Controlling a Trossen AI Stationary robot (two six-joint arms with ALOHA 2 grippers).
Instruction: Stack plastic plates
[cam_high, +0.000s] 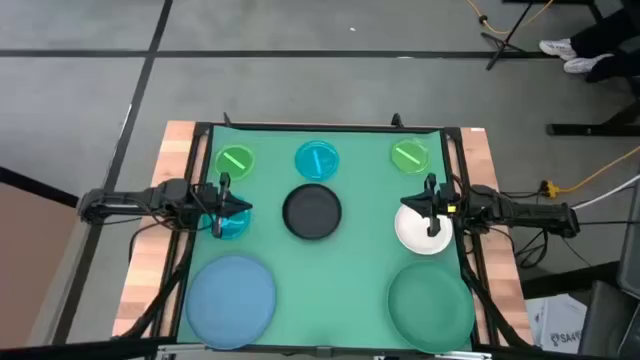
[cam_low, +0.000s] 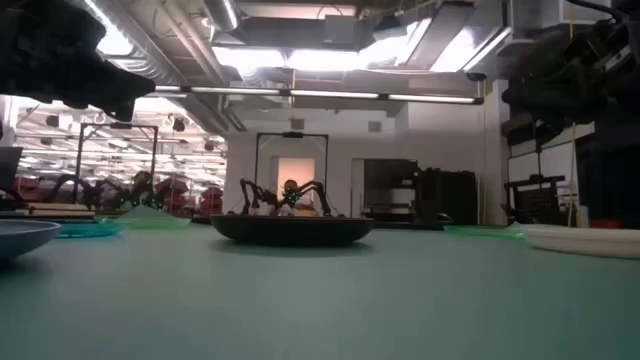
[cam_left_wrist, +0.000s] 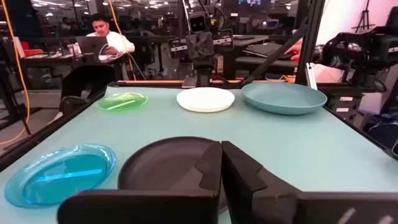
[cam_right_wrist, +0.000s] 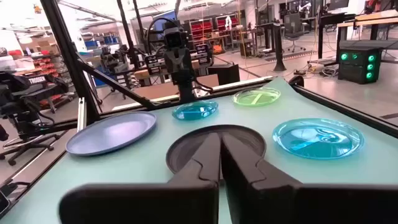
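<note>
Several round plastic plates lie flat on the green mat. A black plate (cam_high: 312, 212) sits in the middle, with a cyan plate (cam_high: 317, 159) behind it. Small bright green plates (cam_high: 235, 160) (cam_high: 409, 155) lie at the far left and far right. A large blue plate (cam_high: 232, 296) and a large dark green plate (cam_high: 431, 304) lie at the near edge. My left gripper (cam_high: 243, 210) hovers shut over a small cyan plate (cam_high: 232, 224). My right gripper (cam_high: 408, 207) hovers shut over the white plate (cam_high: 420, 230). Both point at the black plate (cam_left_wrist: 168, 165) (cam_right_wrist: 214, 146).
A black frame rail (cam_high: 330, 127) runs round the mat, with wooden table edges (cam_high: 150, 240) outside it. Bare mat (cam_high: 335, 290) lies between the two large plates. A person (cam_left_wrist: 102, 37) sits at a desk beyond the table.
</note>
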